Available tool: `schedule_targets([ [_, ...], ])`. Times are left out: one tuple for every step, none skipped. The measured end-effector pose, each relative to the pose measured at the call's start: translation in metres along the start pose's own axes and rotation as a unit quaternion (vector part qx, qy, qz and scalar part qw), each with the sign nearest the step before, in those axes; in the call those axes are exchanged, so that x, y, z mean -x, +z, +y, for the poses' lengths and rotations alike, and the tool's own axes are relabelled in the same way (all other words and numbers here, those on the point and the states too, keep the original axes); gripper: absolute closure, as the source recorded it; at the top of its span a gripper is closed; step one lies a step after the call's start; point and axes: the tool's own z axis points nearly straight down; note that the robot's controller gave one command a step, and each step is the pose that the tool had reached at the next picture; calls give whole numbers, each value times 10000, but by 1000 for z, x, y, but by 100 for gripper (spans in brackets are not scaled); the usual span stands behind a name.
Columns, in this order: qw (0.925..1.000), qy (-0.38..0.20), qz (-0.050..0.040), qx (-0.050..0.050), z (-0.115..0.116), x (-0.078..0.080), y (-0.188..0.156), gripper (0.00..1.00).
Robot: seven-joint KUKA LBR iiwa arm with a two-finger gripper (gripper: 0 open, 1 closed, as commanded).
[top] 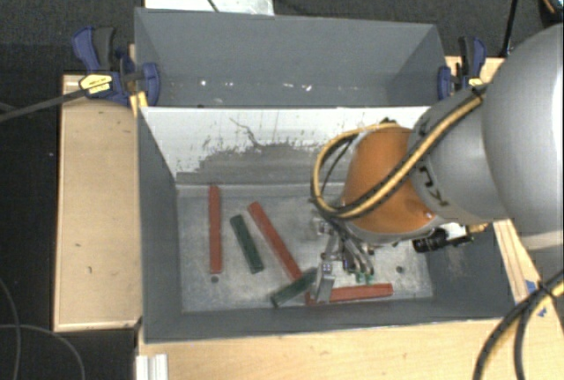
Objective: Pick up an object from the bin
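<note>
- We saw the gripper (328,279) low by the bin's (159,219) front wall, over the facing ends of a green stick (291,291) and a red stick (361,291)
- We could not tell whether its claw stood wide or narrow

The grey bin (159,219) holds red sticks (214,228) and dark green sticks (247,243); the wrist cover (383,180) is orange.

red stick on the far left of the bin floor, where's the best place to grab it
Probably take the red stick at its middle, from straight above, closing across its narrow width: it lies flat, with bare floor along both long sides, apart from the dark green stick.
</note>
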Motion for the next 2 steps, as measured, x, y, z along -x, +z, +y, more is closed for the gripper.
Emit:
schedule_targets([
  [9999, 165, 17, 0, -9, -5, -1, 0],
  [9999, 132, 29, -2, -8, -5, -1, 100],
])
